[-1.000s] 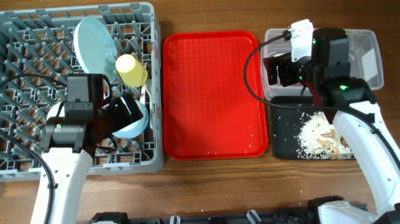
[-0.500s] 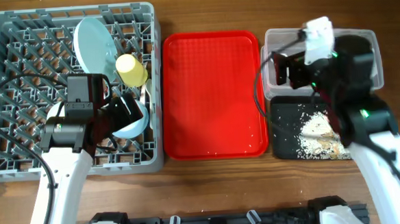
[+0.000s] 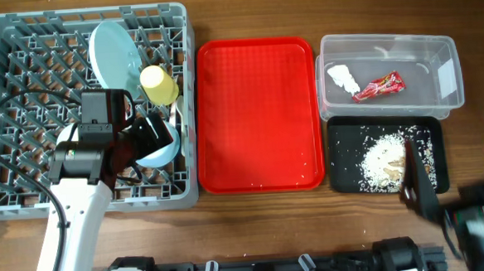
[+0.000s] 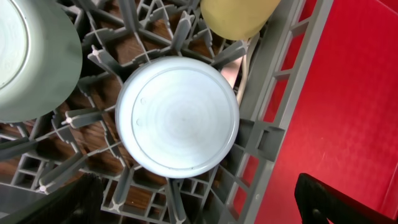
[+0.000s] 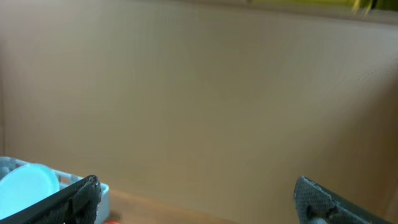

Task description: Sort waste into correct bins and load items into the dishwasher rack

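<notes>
**A:** Where is the waste?

**B:** The tissue [image 3: 343, 78] and the red wrapper [image 3: 378, 86] lie in the clear tub [image 3: 421, 64], far right. The rice and brown scraps [image 3: 384, 157] sit heaped in the black tray [image 3: 344, 176], just near of the tub. The red tray [image 3: 256, 85] is bare.

**A:** And the dishes?

**B:** All that can be seen are in the rack [image 3: 70, 13]. The plate [image 3: 113, 51] stands on edge at the far side, with the yellow cup [image 3: 158, 84] just right of it. One bowl [image 4: 177, 118] is upturned among the pegs by the rack's right wall. The second bowl, the fork and the spoon cannot be made out for certain.

**A:** What are the grippers doing?

**B:** The left gripper [image 4: 198, 186] hovers over the bowl, fingers spread wide with nothing between them. The right gripper [image 5: 196, 186] is also wide and empty. Its camera faces a bare wall, and its arm is a blur at the table's near right corner.

**A:** How far along is the task, and how much room is there?

**B:** It looks close to finished, with only a cutlery check left. The red tray gives an open lane between the rack and the bins. Pegs and the rack wall hem in the bowl, so the left gripper's free way out is upward.
</notes>
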